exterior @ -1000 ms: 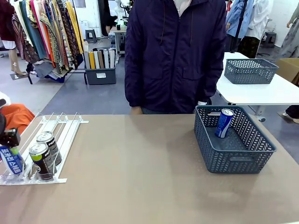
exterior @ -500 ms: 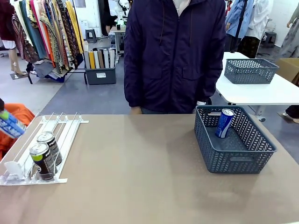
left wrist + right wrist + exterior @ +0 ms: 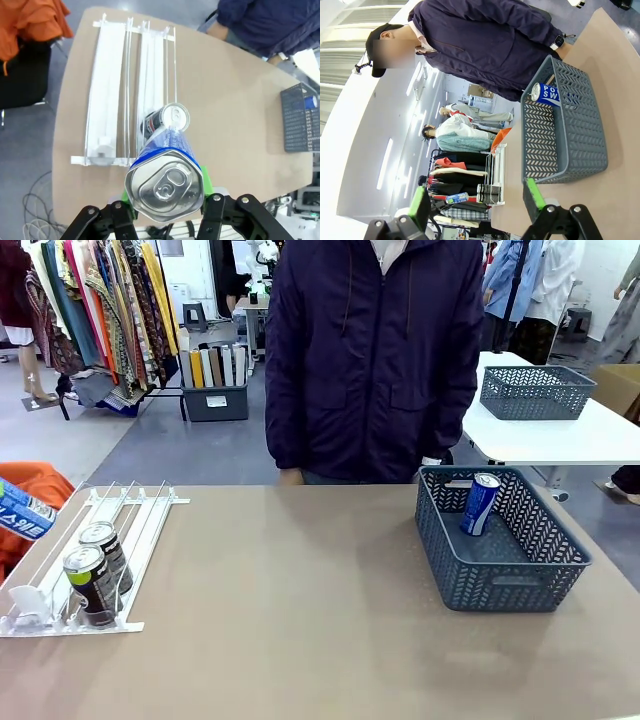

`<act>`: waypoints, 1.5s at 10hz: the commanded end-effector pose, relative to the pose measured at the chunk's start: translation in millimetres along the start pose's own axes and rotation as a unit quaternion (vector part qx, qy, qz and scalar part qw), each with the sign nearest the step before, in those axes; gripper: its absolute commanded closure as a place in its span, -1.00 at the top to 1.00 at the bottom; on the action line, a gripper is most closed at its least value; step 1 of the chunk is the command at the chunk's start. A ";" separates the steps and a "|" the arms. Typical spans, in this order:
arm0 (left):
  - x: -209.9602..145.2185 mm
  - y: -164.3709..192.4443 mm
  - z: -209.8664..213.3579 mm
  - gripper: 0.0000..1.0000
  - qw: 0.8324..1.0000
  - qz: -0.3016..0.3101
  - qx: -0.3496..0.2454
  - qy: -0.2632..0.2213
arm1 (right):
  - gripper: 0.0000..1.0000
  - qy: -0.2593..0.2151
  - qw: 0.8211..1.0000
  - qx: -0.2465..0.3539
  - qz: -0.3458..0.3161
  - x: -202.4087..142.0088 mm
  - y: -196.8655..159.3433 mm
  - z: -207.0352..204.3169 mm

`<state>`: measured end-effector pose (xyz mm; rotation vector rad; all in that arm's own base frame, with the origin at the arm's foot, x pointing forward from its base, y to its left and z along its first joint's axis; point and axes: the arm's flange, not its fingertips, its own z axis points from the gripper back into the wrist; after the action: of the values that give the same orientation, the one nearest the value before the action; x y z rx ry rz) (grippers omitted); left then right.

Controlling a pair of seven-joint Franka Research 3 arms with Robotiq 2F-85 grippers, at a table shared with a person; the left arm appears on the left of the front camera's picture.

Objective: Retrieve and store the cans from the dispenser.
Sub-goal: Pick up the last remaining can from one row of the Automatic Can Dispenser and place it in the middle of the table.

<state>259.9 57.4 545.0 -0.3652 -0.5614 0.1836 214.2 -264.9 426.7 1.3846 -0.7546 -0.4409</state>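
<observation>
My left gripper point(image 3: 167, 212) is shut on a blue-and-white can point(image 3: 167, 172), held high above the white railed dispenser point(image 3: 107, 90); its silver top faces the wrist camera. In the front view this can point(image 3: 20, 512) hangs tilted at the far left edge, above the dispenser point(image 3: 140, 530). Two black cans point(image 3: 90, 585) point(image 3: 105, 548) stand one behind the other in a lane near the front stops. Another blue can point(image 3: 480, 502) leans inside the dark grey basket point(image 3: 500, 585). My right gripper point(image 3: 476, 200) is open and holds nothing, well back from the basket point(image 3: 545, 165).
A person in a dark jacket point(image 3: 375, 360) stands at the far side of the table, hands low by the edge. An orange cloth point(image 3: 40, 490) lies off the table's left side. Bare tabletop point(image 3: 300, 610) stretches between dispenser and basket.
The left gripper has lifted the blue can out of the dispenser's front end, up to the left edge of the front view. The black cans and the basket have not moved.
</observation>
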 end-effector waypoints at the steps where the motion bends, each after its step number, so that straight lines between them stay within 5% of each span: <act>1: 2.7 -14.3 12.5 -1.00 0.999 -0.014 0.022 -0.035 | 1.00 -0.003 1.000 0.003 -0.003 2.6 4.8 0.2; 4: 2.7 -14.3 12.5 -1.00 0.999 -0.014 0.022 -0.035 | 1.00 -0.003 1.000 0.003 -0.003 2.6 4.8 0.2; 7: 22.9 -32.9 -14.5 -1.00 0.998 -0.055 -0.006 0.024 | 1.00 -0.003 1.000 0.003 -0.003 2.6 4.8 0.2; 11: 39.9 -171.8 -90.0 -1.00 0.981 -0.187 -0.012 0.057 | 1.00 -0.003 1.000 0.003 -0.003 2.6 4.8 0.2; 15: -6.9 -327.5 -200.9 -1.00 0.957 -0.258 0.020 0.128 | 1.00 -0.003 1.000 0.003 -0.003 2.6 4.8 0.2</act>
<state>365.4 -283.0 505.6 -0.2547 -0.3811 -0.3566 214.4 -265.8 427.4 1.3832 -0.7549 -0.4406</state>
